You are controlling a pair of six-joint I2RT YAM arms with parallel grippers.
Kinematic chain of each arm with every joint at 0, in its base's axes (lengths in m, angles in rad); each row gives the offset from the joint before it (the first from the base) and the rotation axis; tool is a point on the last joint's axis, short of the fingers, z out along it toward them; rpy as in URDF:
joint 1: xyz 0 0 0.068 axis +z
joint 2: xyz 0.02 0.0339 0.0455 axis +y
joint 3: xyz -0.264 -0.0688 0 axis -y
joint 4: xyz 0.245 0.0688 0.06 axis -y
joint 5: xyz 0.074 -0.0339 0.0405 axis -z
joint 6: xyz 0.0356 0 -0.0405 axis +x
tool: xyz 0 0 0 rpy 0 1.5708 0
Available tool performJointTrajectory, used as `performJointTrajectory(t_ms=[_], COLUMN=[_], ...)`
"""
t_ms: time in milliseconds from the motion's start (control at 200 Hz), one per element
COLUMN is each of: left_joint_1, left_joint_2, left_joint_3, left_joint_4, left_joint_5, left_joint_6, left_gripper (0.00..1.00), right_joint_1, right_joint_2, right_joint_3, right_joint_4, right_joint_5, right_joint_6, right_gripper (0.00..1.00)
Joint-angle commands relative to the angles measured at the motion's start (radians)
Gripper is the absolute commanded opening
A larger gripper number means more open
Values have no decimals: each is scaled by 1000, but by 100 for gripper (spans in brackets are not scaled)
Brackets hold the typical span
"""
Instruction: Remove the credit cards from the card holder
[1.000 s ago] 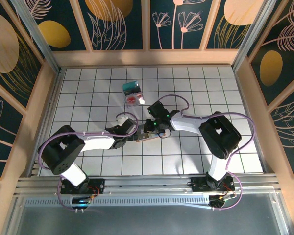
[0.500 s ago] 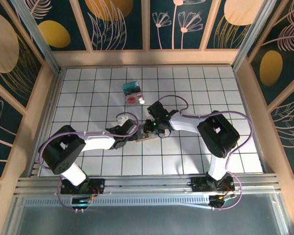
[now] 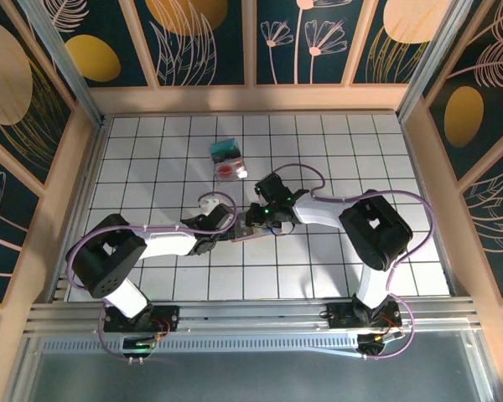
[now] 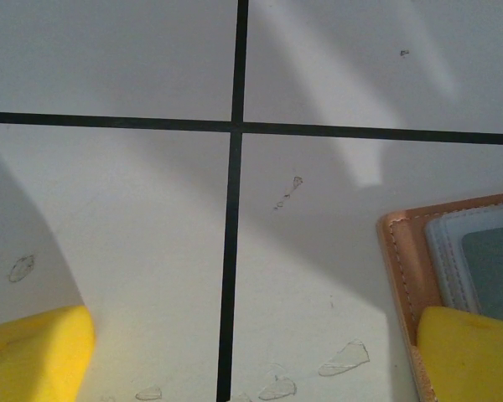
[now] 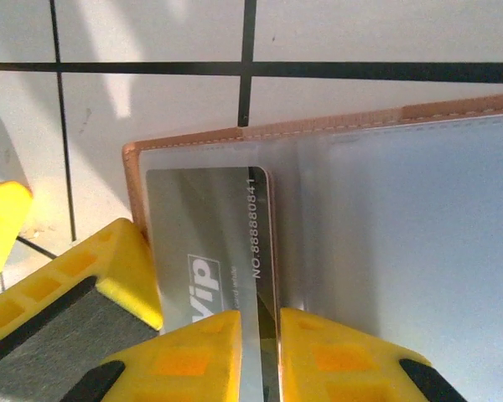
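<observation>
The card holder [image 3: 250,235] lies open on the white tiles at mid-table, tan border [image 5: 318,126] round a grey-blue inside [image 4: 478,251]. A grey credit card [image 5: 201,226] marked "ViP" sticks out of its left pocket. My right gripper [image 5: 261,360] [image 3: 256,219] has its yellow fingers closed to a narrow slit on the card's right edge. My left gripper [image 4: 251,352] [image 3: 227,230] stands wide open and low over the tiles. One of its fingers [image 4: 469,356] rests on the holder's left end and shows beside the card as a yellow finger [image 5: 109,276].
A small clear box [image 3: 228,159] with teal and red contents stands a few tiles behind the holder. Wooden walls [image 3: 50,218] fence the tiled table on three sides. Both arms meet at the centre, cables looping above them.
The right gripper's jaws have narrowed on the card's edge and its wrist has shifted slightly. The left arm and the holder have stayed where they were.
</observation>
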Motion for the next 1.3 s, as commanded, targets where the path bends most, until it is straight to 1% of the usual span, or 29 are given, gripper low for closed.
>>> performJointTrajectory(t_ms=[0,195,345,655,921,1296], left_joint_1=[-2,-2,-2,-2,-2,-2], left_joint_2=[27,26,22,26,30,36], left_joint_3=[-1,0,4,7,9,14], left_joint_4=[-59,-65,-68,-81,-93,-97], left_joint_5=[8,8,9,4,1,0], left_joint_6=[-2,2,1,-5,-15,-15], left_gripper=[99,99,99,99,99,99], right_joint_1=[-8,-31,-43,-62,-87,-103], right_joint_2=[-48,-55,-53,-62,-91,-115], right_joint_3=[-24,-69,-97,-144,-196,-220], right_joint_4=[101,204,261,326,418,413], right_joint_5=[-86,-175,-214,-244,-303,-289], right_joint_6=[24,57,71,91,121,126], right_gripper=[19,19,19,17,17,16])
